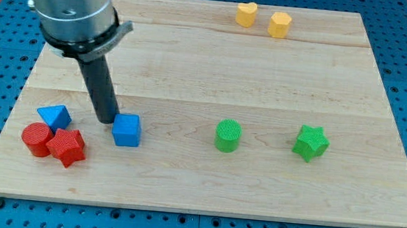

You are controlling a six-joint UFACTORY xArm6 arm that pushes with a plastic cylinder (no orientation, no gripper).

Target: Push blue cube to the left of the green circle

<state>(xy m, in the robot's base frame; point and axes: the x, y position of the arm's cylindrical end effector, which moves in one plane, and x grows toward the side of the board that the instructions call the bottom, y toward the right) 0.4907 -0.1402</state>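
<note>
My tip (107,121) touches the blue cube (126,131) at its upper-left edge.

Tabletop (194,54): wide bare band across the middle, from the view's left edge to the right edge, between the yellow blocks at the view's top and the lower row of blocks.

Straight lane between blue cube (127,130) and green circle (227,136): bare wood, nothing standing in it.

My tip (107,121) sits just beside the cube's upper-left corner, on the view's left.

Obstacles, lower left: blue triangle (54,116), red circle (36,139), red star (67,147), clustered tight, near the cube.

Green star (311,143) stands well apart, right of the circle.

Yellow heart (246,14) and yellow hexagon (278,24) crowd the top edge.

Strip along the view's bottom edge right of the red star: open.
</note>
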